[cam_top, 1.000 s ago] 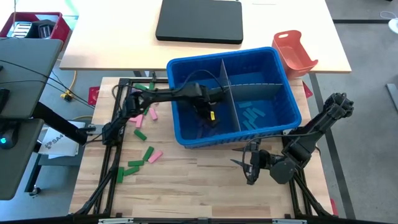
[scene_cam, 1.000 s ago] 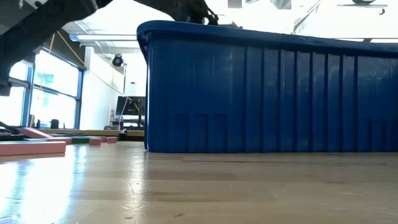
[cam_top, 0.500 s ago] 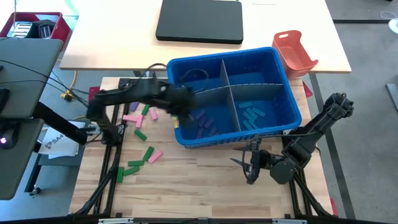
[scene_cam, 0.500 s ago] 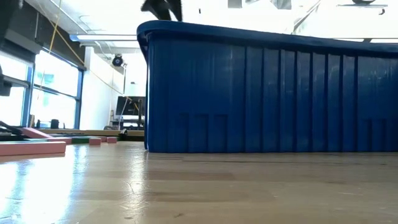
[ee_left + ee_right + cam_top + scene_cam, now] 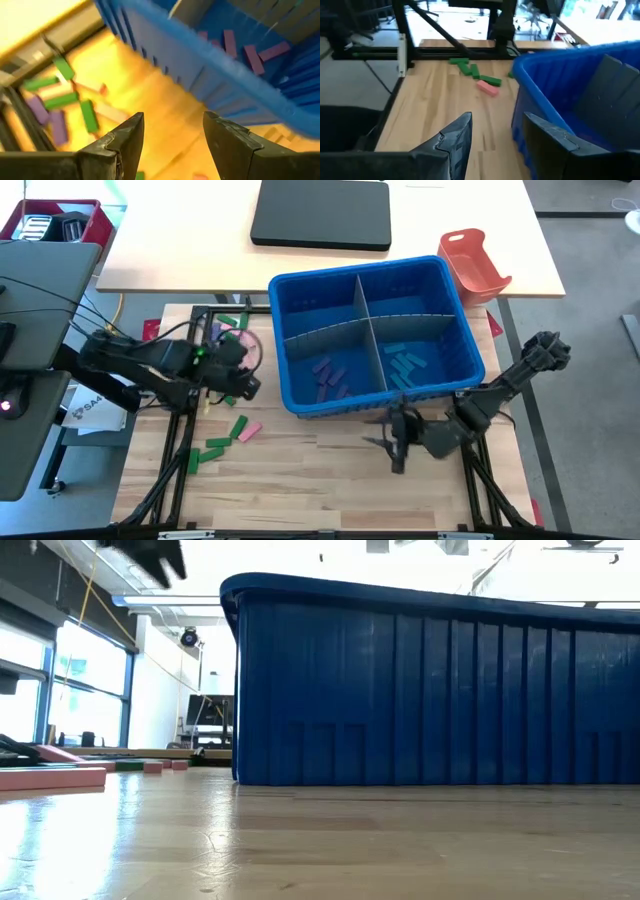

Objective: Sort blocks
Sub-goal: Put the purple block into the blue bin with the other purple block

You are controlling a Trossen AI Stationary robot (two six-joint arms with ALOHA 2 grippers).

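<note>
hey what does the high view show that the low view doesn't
Only the high view shows inside the blue bin: purple blocks in one compartment, blue blocks in another. It also shows the left tool open over loose green and pink blocks, the right tool by the bin's front, and the orange tray.

Only the low view shows the room behind and the bin's ribbed outer wall.

Both show the bin, the wood table and pink blocks left of it.

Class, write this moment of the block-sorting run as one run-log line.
left claw: open, empty, over loose blocks | right claw: open, before bin | purple blocks in bin
</note>
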